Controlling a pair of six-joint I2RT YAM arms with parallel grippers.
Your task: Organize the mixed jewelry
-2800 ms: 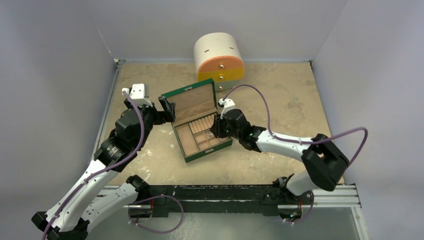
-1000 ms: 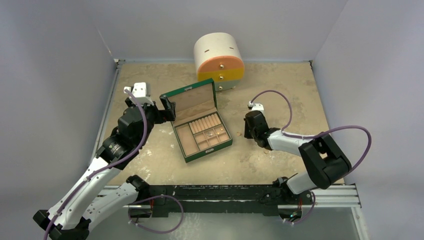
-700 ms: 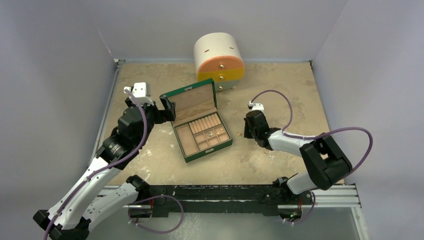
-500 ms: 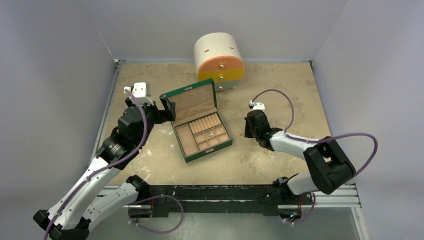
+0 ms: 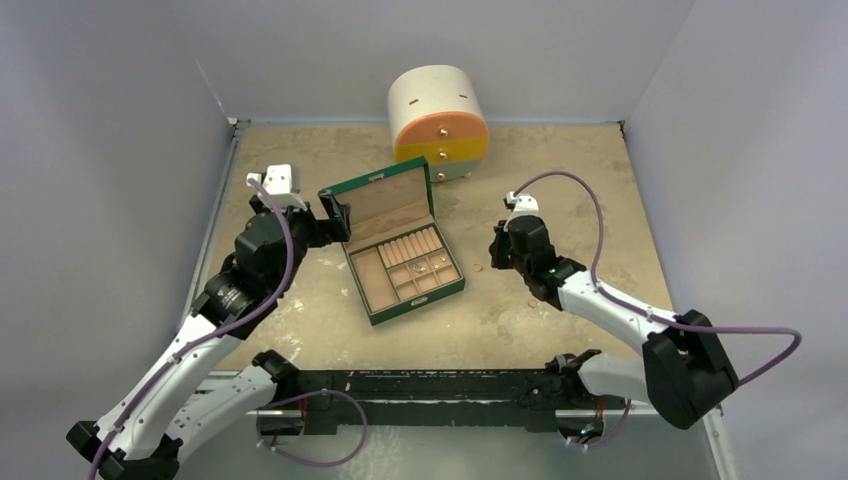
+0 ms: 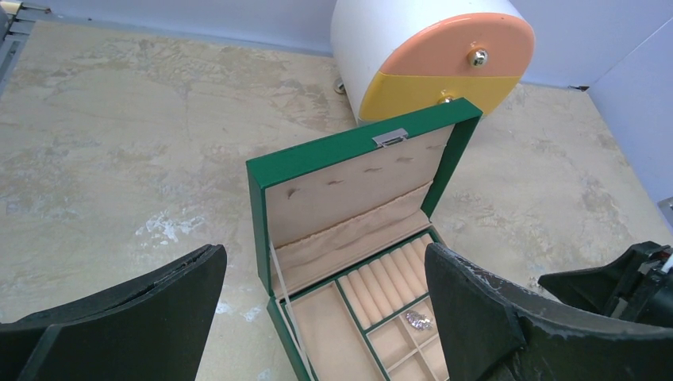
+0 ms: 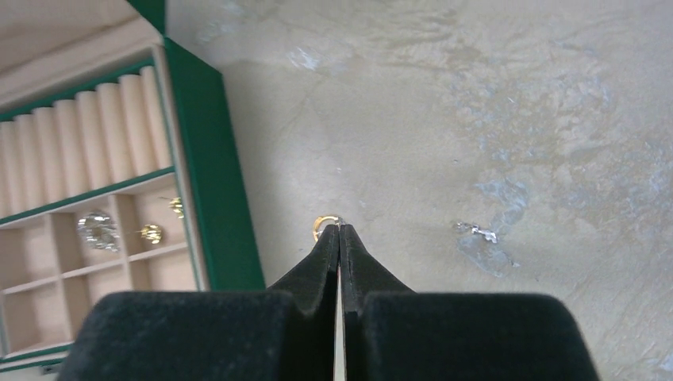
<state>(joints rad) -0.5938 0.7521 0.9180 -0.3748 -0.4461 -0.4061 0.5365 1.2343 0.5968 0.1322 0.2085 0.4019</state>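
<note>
The green tan-lined box (image 5: 404, 253) lies open mid-table. In the right wrist view its small compartments hold a silvery cluster (image 7: 98, 228) and two gold pieces (image 7: 151, 233); the cluster also shows in the left wrist view (image 6: 416, 320). My right gripper (image 5: 498, 250) (image 7: 340, 228) is just right of the box, jaws shut, with a tiny gold ring (image 7: 322, 225) on the table just beyond the tips. A small silvery piece (image 7: 476, 232) lies on the table to its right. My left gripper (image 5: 335, 215) (image 6: 324, 262) hangs wide open and empty at the lid's left side.
A white round-topped cabinet (image 5: 440, 120) with orange and yellow drawers stands behind the box. Walls close in the table on the left, back and right. A small speck (image 5: 530, 300) lies on the table under the right forearm.
My right gripper left the box's compartments and went to the table right of the box. Its elbow has now swung out right and the wrist has risen a little. The left arm stayed put.
</note>
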